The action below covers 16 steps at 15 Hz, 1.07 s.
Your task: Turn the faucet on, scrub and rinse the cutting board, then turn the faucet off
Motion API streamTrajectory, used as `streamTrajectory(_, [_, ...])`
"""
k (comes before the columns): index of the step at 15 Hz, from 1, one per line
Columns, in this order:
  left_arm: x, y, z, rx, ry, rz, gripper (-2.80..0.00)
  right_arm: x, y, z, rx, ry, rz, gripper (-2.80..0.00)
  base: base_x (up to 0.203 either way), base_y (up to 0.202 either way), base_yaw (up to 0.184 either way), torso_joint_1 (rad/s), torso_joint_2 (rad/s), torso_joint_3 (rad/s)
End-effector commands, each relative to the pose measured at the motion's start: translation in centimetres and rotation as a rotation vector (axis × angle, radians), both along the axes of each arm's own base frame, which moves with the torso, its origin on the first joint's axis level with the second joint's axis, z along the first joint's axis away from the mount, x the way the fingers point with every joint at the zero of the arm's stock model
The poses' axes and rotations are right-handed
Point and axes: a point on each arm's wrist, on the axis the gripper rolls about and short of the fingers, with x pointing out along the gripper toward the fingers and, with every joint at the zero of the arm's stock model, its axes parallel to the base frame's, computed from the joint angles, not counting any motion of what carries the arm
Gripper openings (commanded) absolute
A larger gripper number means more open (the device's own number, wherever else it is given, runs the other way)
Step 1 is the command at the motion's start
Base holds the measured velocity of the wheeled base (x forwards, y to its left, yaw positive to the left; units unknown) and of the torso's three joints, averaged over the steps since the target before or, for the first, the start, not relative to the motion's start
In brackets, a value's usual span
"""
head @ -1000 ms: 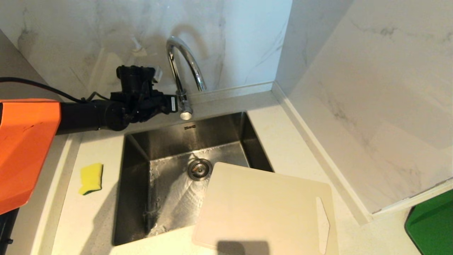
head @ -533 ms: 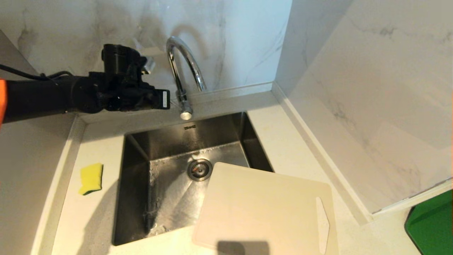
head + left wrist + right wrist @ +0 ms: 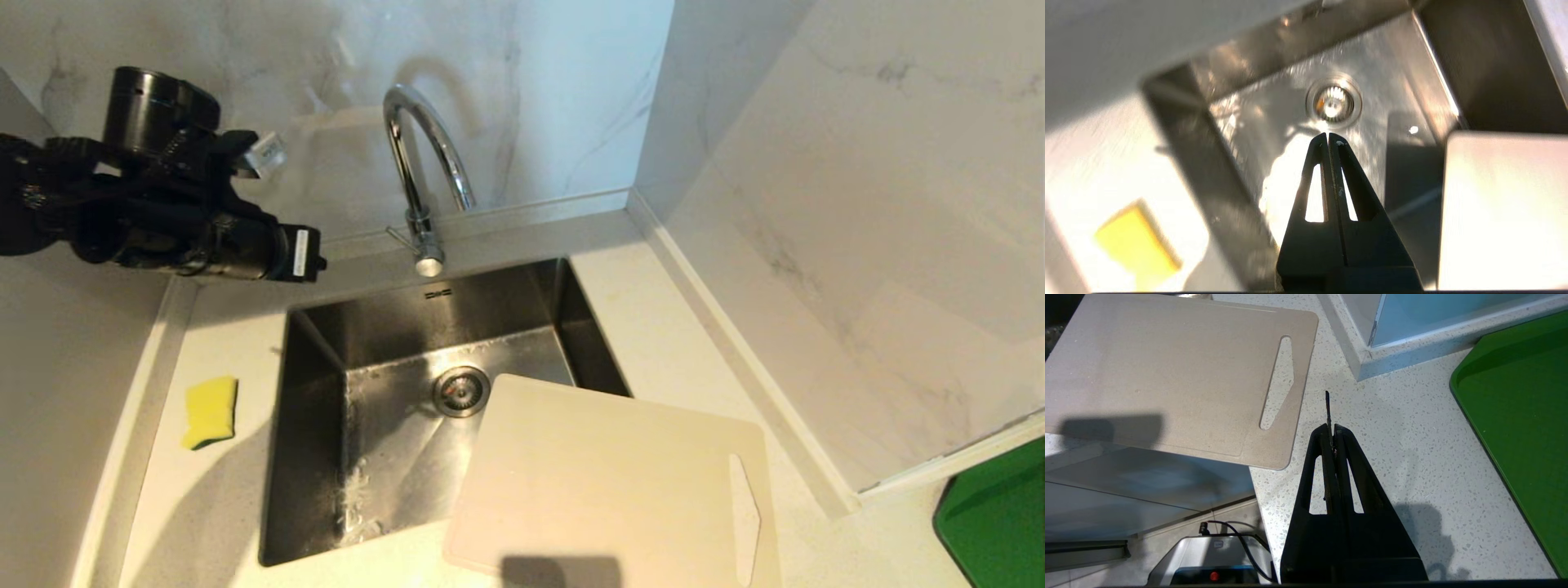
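Pressing together empty, the left gripper's [image 3: 1328, 136] fingers hang above the sink [image 3: 326, 457], left of the faucet [image 3: 420, 163]. Right gripper [image 3: 1331, 430] fingers pinched closed over the worktop [image 3: 1392, 457] beside the cutting board [image 3: 604, 482], which overhangs the sink's right corner.

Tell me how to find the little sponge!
Start at the steel sink set in the pale counter. Look along the counter on the robot's left of it, away from the big cutting board. The sponge lies there alone: small, bright yellow, with a dark green underside.
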Motion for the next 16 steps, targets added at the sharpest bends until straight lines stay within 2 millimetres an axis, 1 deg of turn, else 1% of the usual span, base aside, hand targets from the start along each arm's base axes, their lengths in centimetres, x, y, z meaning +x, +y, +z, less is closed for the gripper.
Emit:
streamTrajectory(1, [-3.4, 3.2, 2.0, -0.029, -0.037, 0.036, -2.80, 0.0, 0.0, 0.0, 0.001, 0.001, 0.000, -2.80, 0.000, 0.000, 0.000, 0.000, 0.00, 0.000])
streamTrajectory(2, [-4.1, 4.3, 2.3, -0.037, -0.044, 0.051, -2.80, 0.0, 0.0, 0.0, 0.001, 0.001, 0.000, -2.80, 0.000, 0.000, 0.000, 0.000, 0.00, 0.000])
streamTrajectory(5, [-6.6, 8.4, 3.2, -0.064, -0.072, 0.109, -2.80, 0.0, 0.0, 0.0, 0.001, 0.001, 0.000, -2.80, 0.000, 0.000, 0.000, 0.000, 0.00, 0.000])
streamTrajectory(6, [-7.4, 9.8, 2.9, -0.056, -0.066, 0.127, -2.80, 0.0, 0.0, 0.0, 0.001, 0.001, 0.000, -2.80, 0.000, 0.000, 0.000, 0.000, 0.00, 0.000])
streamTrajectory(7, [-8.1, 10.5, 2.2, -0.036, -0.048, 0.128, -2.80, 0.0, 0.0, 0.0, 0.001, 0.002, 0.000, -2.80, 0.000, 0.000, 0.000, 0.000, 0.00, 0.000])
streamTrajectory(8, [-8.7, 10.8, 1.9, -0.025, -0.050, 0.125, -2.80, 0.0, 0.0, 0.0, -0.001, 0.001, 0.000, -2.80, 0.000, 0.000, 0.000, 0.000, 0.00, 0.000])
streamTrajectory(9, [-9.3, 10.9, 2.1, -0.028, -0.088, 0.129, -2.80, 0.0, 0.0, 0.0, 0.001, 0.001, 0.000, -2.80, 0.000, 0.000, 0.000, 0.000, 0.00, 0.000])
streamTrajectory(12, [-10.3, 10.9, 1.7, -0.025, -0.180, 0.142, -2.80, 0.0, 0.0, 0.0, 0.001, 0.001, 0.000, -2.80, 0.000, 0.000, 0.000, 0.000, 0.00, 0.000])
streamTrajectory(14, [-11.9, 10.9, 0.5, -0.016, -0.205, 0.156, -2.80, 0.0, 0.0, 0.0, 0.001, 0.001, 0.000, -2.80, 0.000, 0.000, 0.000, 0.000, 0.00, 0.000])
streamTrajectory(16, [-13.7, 10.8, -1.8, 0.003, -0.205, 0.157, -2.80, 0.0, 0.0, 0.0, 0.001, 0.001, 0.000, -2.80, 0.000, 0.000, 0.000, 0.000, 0.00, 0.000])
